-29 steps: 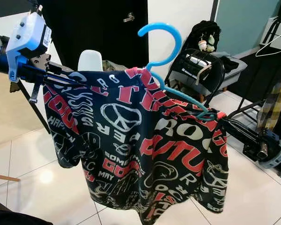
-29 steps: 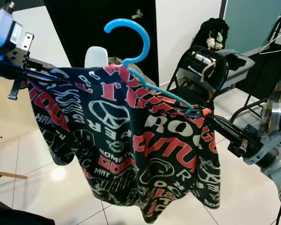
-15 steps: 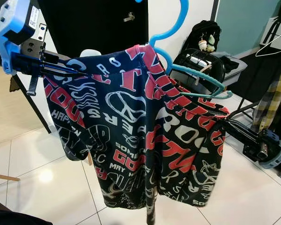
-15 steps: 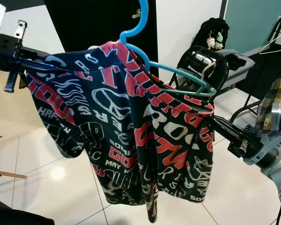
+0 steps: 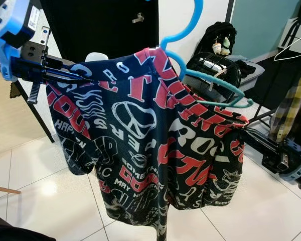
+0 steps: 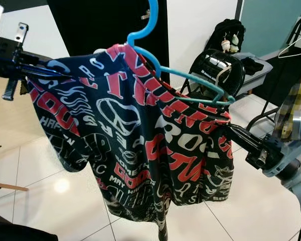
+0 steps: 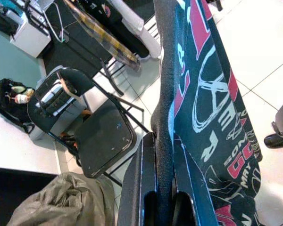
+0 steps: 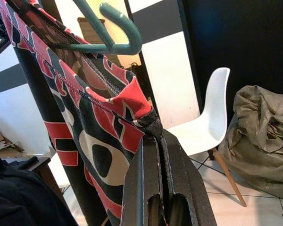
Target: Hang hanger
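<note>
**A:** Left arm pose?

**B:** Raised high at the robot's left, blue-and-white wrist housing uppermost. Left gripper (image 5: 83, 79) has its long black fingers (image 7: 137, 188) pinched together on the cloth edge.

**A:** Right arm?

**B:** Lower, reaching in from the right, silver forearm angled upward. Right gripper (image 6: 227, 129) likewise clamped, black fingers (image 8: 179, 174) closed on a fabric corner.

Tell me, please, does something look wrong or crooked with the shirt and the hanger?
Yes. The blue hanger sits askew: one arm is inside the printed shirt, the other pokes out bare above the fabric. The left gripper and right gripper pinch the shirt's edges, stretching it between them.
</note>
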Available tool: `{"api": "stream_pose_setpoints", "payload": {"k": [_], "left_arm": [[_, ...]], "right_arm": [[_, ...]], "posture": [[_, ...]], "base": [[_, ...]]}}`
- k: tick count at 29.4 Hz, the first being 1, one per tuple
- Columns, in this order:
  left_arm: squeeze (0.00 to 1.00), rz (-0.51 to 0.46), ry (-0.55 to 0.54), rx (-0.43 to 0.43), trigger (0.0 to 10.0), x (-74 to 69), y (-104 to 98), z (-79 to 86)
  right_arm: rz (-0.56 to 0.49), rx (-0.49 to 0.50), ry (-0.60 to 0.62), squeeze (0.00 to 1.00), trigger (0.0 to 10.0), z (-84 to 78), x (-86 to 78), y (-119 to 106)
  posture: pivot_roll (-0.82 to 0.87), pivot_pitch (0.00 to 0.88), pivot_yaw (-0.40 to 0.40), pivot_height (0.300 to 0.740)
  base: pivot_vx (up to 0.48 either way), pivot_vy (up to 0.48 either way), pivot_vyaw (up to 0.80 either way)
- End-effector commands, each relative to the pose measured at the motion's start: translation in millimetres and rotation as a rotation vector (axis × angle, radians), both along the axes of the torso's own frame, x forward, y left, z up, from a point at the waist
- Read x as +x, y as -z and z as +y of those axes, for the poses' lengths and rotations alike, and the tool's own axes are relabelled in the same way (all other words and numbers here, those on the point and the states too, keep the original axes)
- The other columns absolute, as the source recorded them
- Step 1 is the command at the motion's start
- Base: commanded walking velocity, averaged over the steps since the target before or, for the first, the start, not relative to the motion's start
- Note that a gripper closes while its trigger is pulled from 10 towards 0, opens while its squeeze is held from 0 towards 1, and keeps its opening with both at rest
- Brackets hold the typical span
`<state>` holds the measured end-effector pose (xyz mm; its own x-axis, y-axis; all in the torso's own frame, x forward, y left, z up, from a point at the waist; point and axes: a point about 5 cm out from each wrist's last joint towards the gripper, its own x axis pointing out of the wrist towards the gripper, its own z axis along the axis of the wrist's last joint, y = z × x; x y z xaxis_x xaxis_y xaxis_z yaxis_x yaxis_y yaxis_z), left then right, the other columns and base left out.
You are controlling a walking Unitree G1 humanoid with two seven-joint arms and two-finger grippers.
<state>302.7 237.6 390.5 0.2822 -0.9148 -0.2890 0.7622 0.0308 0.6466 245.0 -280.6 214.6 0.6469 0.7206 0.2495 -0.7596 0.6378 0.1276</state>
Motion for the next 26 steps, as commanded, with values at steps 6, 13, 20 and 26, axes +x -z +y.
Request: {"api": "stream_pose_setpoints", "payload": {"k": [6, 13, 20, 26], "left_arm": [[0.0, 0.026, -0.022, 0.033, 10.0, -6.8, -1, 15.2], [0.0, 0.054, -0.038, 0.057, 10.0, -7.9, 4, 18.4], [0.0, 0.083, -0.026, 0.074, 10.0, -9.8, 8, 17.0], [0.0, 0.112, -0.012, 0.094, 10.0, -11.7, 14, 15.4]], "right_arm": [[-0.011, -0.004, -0.001, 0.0, 0.0, -2.0, -1.8, -4], [-0.01, -0.007, 0.003, 0.0, 0.0, -4.0, -2.7, -5], [-0.01, -0.008, 0.002, 0.0, 0.0, -4.1, -2.0, -5], [-0.011, -0.012, 0.002, 0.0, 0.0, -4.4, -1.2, -6]], "posture": [[-0.06, 0.0, 0.061, 0.74], [-0.06, 0.0, 0.06, 0.74], [-0.06, 0.0, 0.059, 0.74], [-0.06, 0.0, 0.057, 0.74]], "base": [[0.0, 0.0, 0.0], [0.0, 0.0, 0.0], [0.0, 0.0, 0.0], [0.0, 0.0, 0.0]]}}
